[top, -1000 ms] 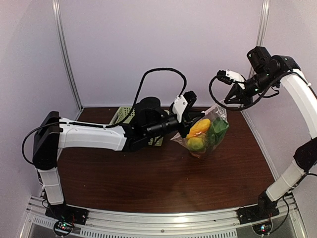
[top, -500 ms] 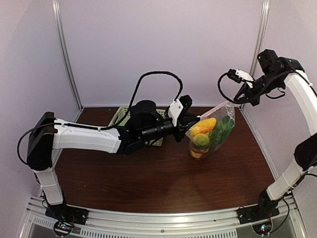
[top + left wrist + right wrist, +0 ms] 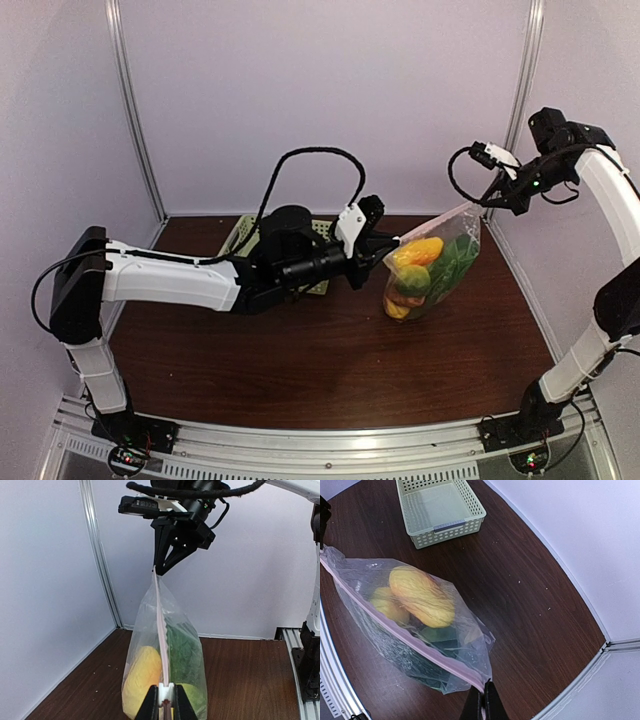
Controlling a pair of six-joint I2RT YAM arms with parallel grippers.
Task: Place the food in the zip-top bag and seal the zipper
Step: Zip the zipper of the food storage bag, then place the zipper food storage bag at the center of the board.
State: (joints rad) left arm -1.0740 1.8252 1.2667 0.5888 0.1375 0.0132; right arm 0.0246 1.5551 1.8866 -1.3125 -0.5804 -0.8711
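The clear zip-top bag (image 3: 432, 270) hangs in the air between my two grippers, with yellow, orange and green toy food (image 3: 418, 268) inside. Its pink zipper (image 3: 437, 217) runs taut from one gripper to the other. My left gripper (image 3: 392, 240) is shut on the white slider tab (image 3: 168, 694) at the bag's left end. My right gripper (image 3: 481, 206) is shut on the far end of the zipper (image 3: 481, 690), higher up. In the right wrist view the bag (image 3: 405, 625) holds yellow pieces (image 3: 420, 595) and a dark green piece (image 3: 440, 635).
The pale green slatted basket (image 3: 440, 510) stands behind the left arm at the back of the brown table (image 3: 330, 350); it shows partly in the top view (image 3: 245, 232). White walls and metal posts close in the back and sides.
My right gripper has moved right with the zipper end. The bag has swung right, and the zipper has drawn straight between the grippers. The left gripper moved slightly left.
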